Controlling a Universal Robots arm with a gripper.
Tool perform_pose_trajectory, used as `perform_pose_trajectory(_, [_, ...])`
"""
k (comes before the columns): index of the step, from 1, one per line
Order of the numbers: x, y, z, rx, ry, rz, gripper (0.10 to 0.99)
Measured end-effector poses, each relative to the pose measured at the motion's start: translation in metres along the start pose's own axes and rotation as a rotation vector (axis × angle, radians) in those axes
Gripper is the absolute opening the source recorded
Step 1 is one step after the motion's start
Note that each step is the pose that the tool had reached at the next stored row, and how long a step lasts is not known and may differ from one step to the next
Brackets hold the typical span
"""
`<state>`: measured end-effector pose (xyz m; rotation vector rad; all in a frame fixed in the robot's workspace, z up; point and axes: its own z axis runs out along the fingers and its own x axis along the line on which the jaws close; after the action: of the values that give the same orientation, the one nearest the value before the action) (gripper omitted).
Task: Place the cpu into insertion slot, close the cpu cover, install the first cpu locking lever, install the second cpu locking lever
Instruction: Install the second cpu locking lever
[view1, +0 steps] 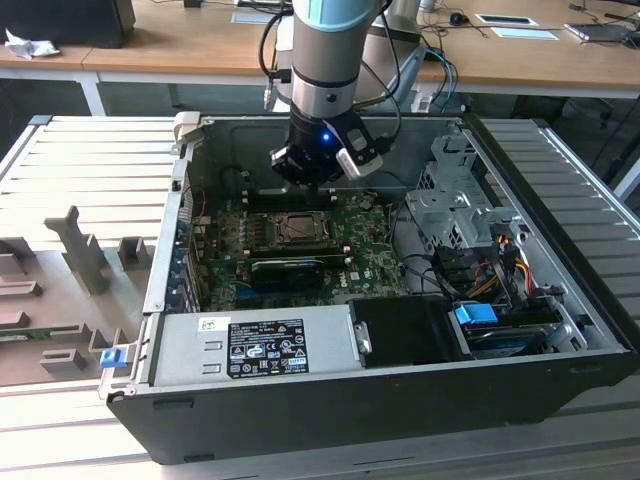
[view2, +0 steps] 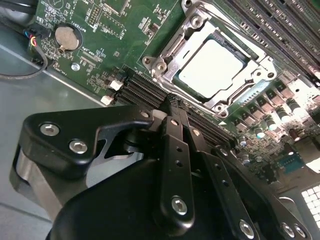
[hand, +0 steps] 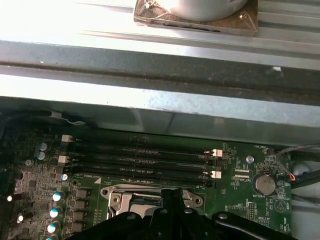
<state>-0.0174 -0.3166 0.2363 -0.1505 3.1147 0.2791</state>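
The cpu (view2: 210, 67), a pale square chip, lies in the insertion slot (view2: 175, 47) on the green board. The silver cpu cover (view2: 250, 75) lies flat around it, and the chip's face shows through the cover's square opening. In the exterior view the insertion slot (view1: 300, 228) sits mid-board inside the open computer case. My gripper (view1: 318, 183) hangs just above the board, a little behind the slot. Its black fingers meet at the tips in both wrist views, with nothing between them: gripper (view2: 170, 100), gripper (hand: 172, 192). The fingers hide part of the slot (hand: 117, 197).
Long black memory slots (hand: 145, 155) run between the socket and the case's back wall (hand: 160, 90). A coin battery (view2: 66, 37) sits on the board. A black graphics card (view1: 290, 268), the power supply (view1: 255, 345) and a drive cage (view1: 450, 200) crowd the case.
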Motion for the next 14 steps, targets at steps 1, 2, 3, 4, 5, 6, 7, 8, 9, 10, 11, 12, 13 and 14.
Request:
perform_pose_trajectory(1, [0.0002,-0.0018,-0.0003,0.000,0.0000,0.000,0.106])
perform_pose_trajectory(2, [0.0003,-0.0027,-0.0005,0.000,0.0000,0.000,0.106])
perform_pose_trajectory(3, [0.0004,-0.0035,-0.0006,0.000,0.0000,0.000,0.106])
perform_pose_trajectory(4, [0.0005,-0.0048,-0.0008,0.000,-0.0001,0.000,0.106])
perform_pose_trajectory(5, [0.0006,-0.0051,-0.0009,0.000,-0.0001,0.000,0.106])
perform_pose_trajectory(6, [0.0006,-0.0053,-0.0012,0.000,0.0001,0.000,0.106])
perform_pose_trajectory(7, [0.0006,-0.0053,-0.0019,0.000,0.0000,0.000,0.106])
perform_pose_trajectory(8, [0.0006,-0.0054,-0.0025,0.000,-0.0001,0.000,0.106])
perform_pose_trajectory(9, [0.0005,-0.0057,-0.0026,0.000,0.0000,0.000,0.106])
perform_pose_trajectory(10, [0.0006,-0.0064,-0.0028,0.000,0.0000,0.000,0.106])
perform_pose_trajectory(11, [0.0007,-0.0073,-0.0030,0.000,0.0000,0.000,0.106])
perform_pose_trajectory(12, [0.0008,-0.0082,-0.0031,0.000,0.0000,0.000,0.106])
perform_pose_trajectory(13, [0.0010,-0.0102,-0.0035,0.000,0.0000,0.000,0.106])
perform_pose_trajectory(14, [0.0011,-0.0115,-0.0037,0.000,-0.0001,0.000,0.106])
